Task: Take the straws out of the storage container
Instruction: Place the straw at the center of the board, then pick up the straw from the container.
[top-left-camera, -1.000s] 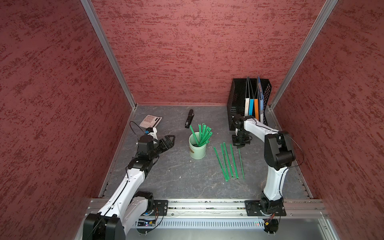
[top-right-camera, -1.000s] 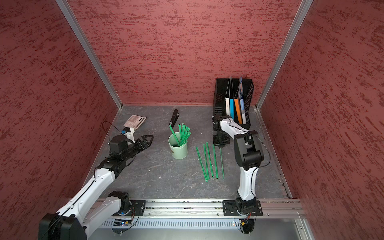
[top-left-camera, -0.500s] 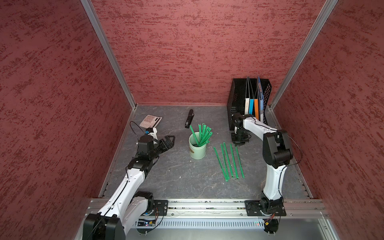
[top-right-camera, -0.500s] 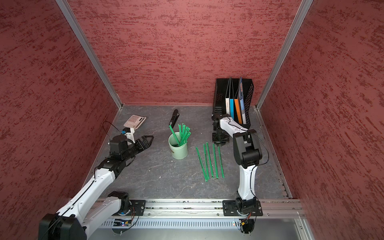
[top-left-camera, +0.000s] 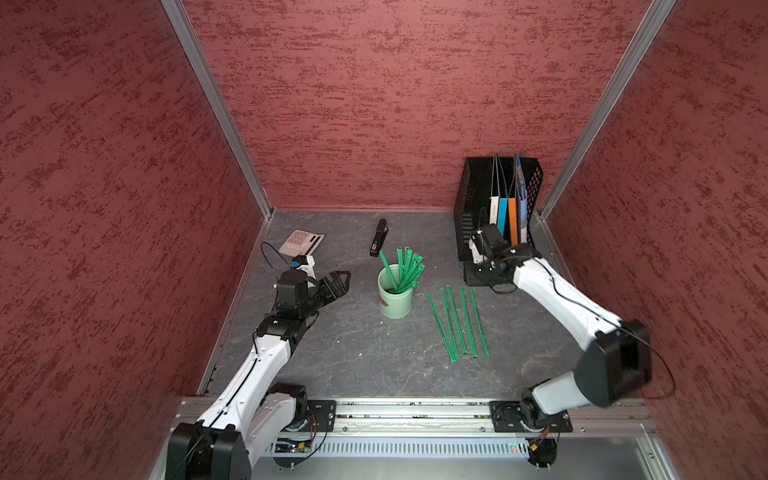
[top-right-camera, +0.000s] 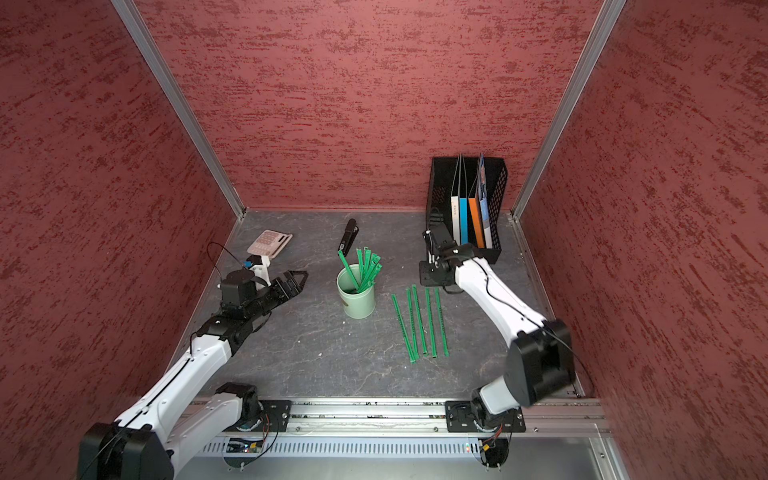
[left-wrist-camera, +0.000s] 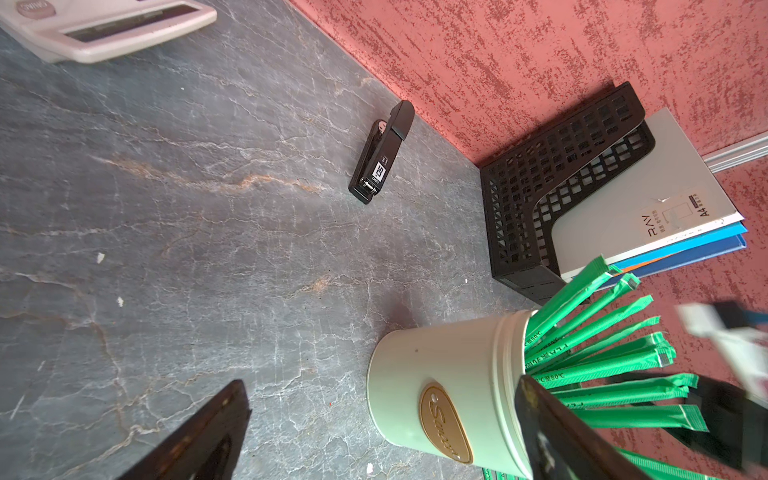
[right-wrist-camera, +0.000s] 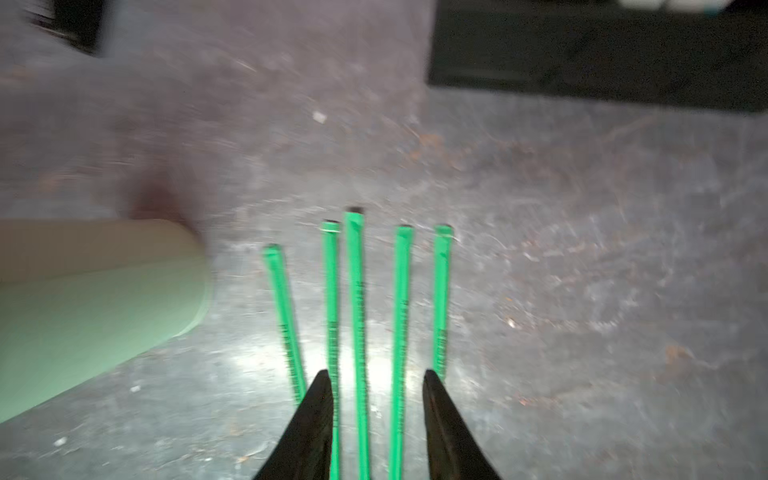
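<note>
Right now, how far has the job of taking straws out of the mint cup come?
Done: five straws lie side by side on the table, beside the storage container. In hand: nothing; the right gripper stands open over them, and the left gripper waits open and empty. Left: a bunch of straws leans inside the container.

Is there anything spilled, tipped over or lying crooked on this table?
Nothing stands out. The cup stands upright, the straws inside lean on its rim, and five more straws lie in a tidy row on the table beside it, not touching it.
</note>
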